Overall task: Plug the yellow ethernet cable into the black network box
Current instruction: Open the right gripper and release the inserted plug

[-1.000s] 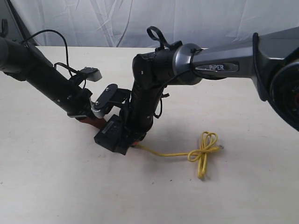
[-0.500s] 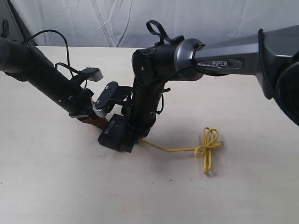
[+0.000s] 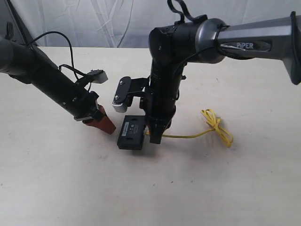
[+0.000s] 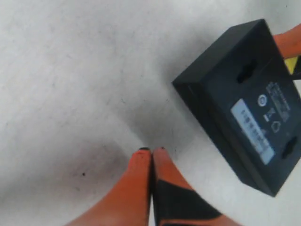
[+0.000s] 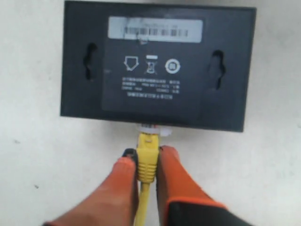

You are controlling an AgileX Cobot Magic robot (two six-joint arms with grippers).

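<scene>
The black network box [image 3: 131,133] is held up off the table by the plug, label side up [image 5: 156,66] [image 4: 249,103]. My right gripper [image 5: 146,155] is shut on the yellow boot of the yellow ethernet cable [image 5: 147,157]; its clear plug meets the box's near edge. In the exterior view the right gripper [image 3: 155,138] stands at the box's right side. The cable [image 3: 197,133] runs right to a loose knot [image 3: 217,126]. My left gripper [image 3: 112,129] [image 4: 152,151] is shut on nothing, its tips a short way left of the box and apart from it.
A pale table [image 3: 70,188] carries everything. The left arm [image 3: 47,77] slants in from the upper left with a small white module [image 3: 96,75]. The right arm [image 3: 221,40] reaches over from the upper right. A white curtain [image 3: 94,23] hangs behind.
The left gripper has stayed shut and moved a little. The box is now held up off the table and further right. The right gripper shifted right with the plug, and the cable's knot slid right.
</scene>
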